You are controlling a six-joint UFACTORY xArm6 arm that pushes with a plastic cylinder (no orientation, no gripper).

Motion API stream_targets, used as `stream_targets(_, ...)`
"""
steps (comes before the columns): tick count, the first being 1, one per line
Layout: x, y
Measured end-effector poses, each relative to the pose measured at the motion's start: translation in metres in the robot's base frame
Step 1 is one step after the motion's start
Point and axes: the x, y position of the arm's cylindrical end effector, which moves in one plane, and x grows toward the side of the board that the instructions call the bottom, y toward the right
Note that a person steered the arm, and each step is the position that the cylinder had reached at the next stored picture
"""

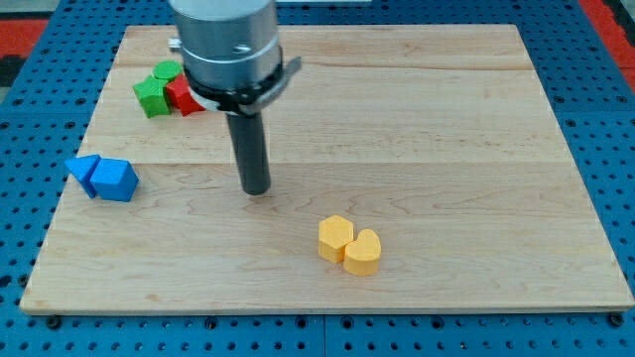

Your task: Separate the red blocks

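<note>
On the wooden board (446, 119), my tip (256, 189) stands just off centre, touching no block. From the tip, a red block (185, 97) lies at eleven o'clock, partly hidden behind the arm, with two green blocks (154, 94) touching it at its nine o'clock. A blue triangular block and a blue cube sit touching at nine o'clock, near the board's edge. Two yellow blocks (348, 244) sit touching at four o'clock, well apart from the rest.

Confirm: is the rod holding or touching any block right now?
Nothing is held. My tip rests on bare board, apart from all blocks; the red block sits up-left beside the green blocks.
</note>
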Motion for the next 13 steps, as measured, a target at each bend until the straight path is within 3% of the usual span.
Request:
stream_targets(4, -0.006, -0.003)
stream_targets(7, -0.006, 0.034)
stream_targets(13, -0.007, 0.052)
